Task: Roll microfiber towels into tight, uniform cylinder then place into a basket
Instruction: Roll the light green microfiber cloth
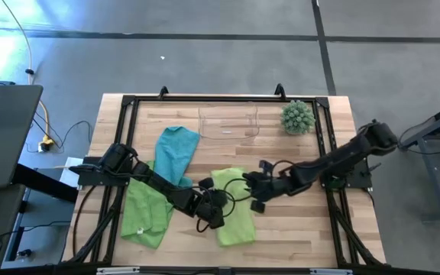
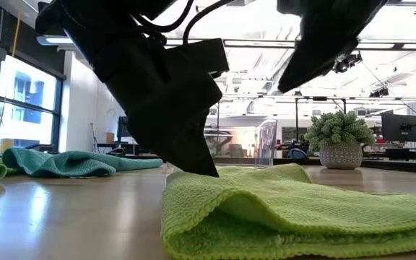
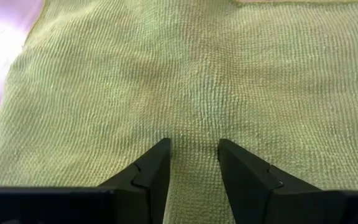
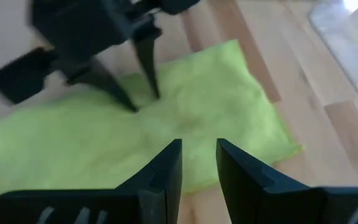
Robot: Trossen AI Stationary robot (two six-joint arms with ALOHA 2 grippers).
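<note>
At the left of the overhead frame, a lime green towel (image 1: 145,210) lies crumpled on my wooden table (image 1: 296,233), with the teal towel (image 1: 175,153) just above it toward the frame's center-left. My left gripper (image 1: 211,208) sits low at the center of that view, its tips pressed onto the left edge of a second lime green towel (image 1: 232,208); the left wrist view shows my two dark fingers (image 3: 151,174) set slightly apart with a narrow strip of the fuzzy weave between them, resting on the cloth, and I cannot tell whether any fold is actually pinched. In the table-level picture this towel (image 2: 280,209) fills the lower right foreground, doubled over on itself, with my left gripper (image 2: 193,162) planted on its far left edge. Right of center in the overhead frame, my right gripper (image 1: 255,186) hangs over the towel's upper right corner; its fingers (image 4: 163,168) stand a little apart and grasp nothing. At upper center of the overhead frame the clear basket (image 1: 228,122) stands near the table's far edge, holding no towel, and to its right sits a small spiky green plant (image 1: 297,117) in a pot.
</note>
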